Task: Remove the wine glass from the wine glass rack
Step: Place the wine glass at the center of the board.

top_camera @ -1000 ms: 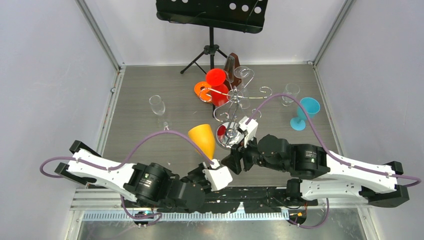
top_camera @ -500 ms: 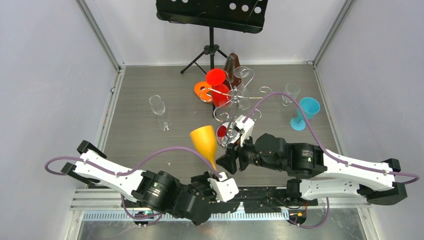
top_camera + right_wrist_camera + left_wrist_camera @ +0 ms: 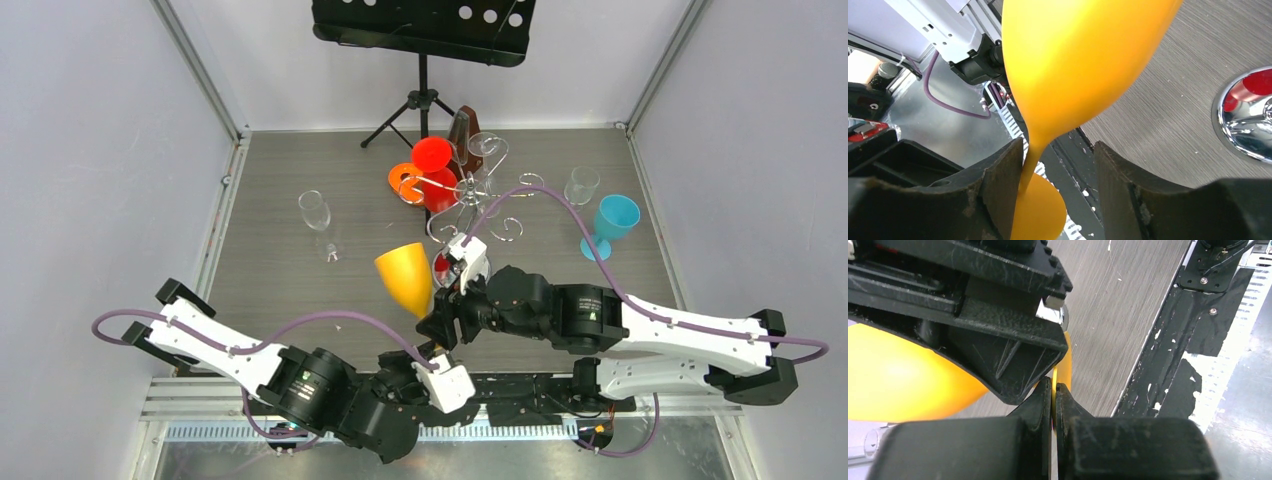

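the yellow wine glass (image 3: 405,278) sat tilted at centre frame, off the wine glass rack (image 3: 470,190). left gripper (image 3: 1053,390) pinched its foot, mostly hidden; right gripper (image 3: 1058,160) stood apart, straddling the stem, covering part of the rack's base.

My right pincer (image 3: 1058,170) stands open around the stem of the yellow wine glass (image 3: 1078,65) (stem hard by one finger); I see the rack's chrome base (image 3: 1243,120) on the grey bench (image 3: 1168,90).

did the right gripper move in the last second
Yes. In the top view the right gripper shifted left, judged against the wine glass rack, and its open jaws now straddle the yellow wine glass stem.
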